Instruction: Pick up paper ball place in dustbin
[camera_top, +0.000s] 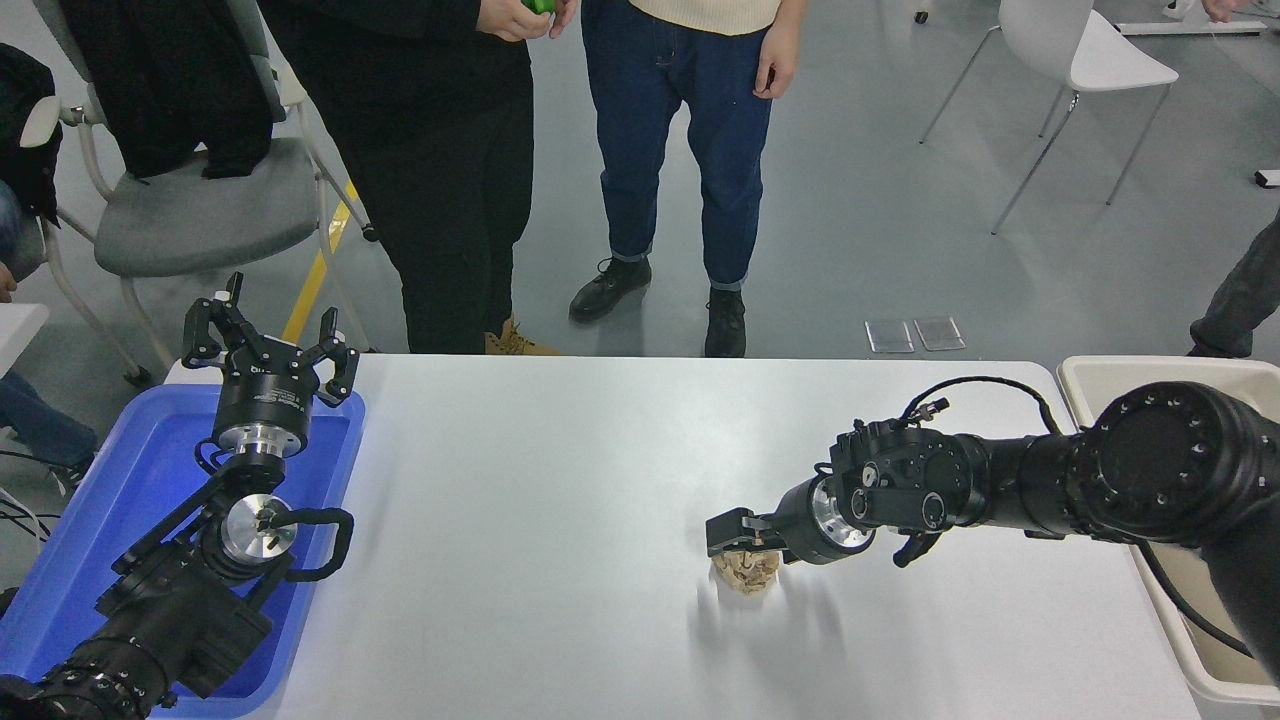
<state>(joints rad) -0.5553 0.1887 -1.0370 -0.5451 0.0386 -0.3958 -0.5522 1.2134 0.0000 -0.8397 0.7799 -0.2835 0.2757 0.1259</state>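
Observation:
The paper ball (747, 577), a tan crumpled wad, lies on the white table (560, 480) right of centre. My right gripper (735, 545) reaches in from the right, open, and sits low over the ball's top and far side, hiding its upper part. The dustbin (1098, 368), cream with a thick pale rim, stands off the table's right edge, mostly hidden behind my right arm. My left gripper (268, 335) is parked open over the blue tray at the lower left.
A shallow blue tray (70, 560) lies at the table's left end under my left arm. Two people stand at the far side, one holding a small green thing (541, 5). Chairs stand behind at the left and at the top right.

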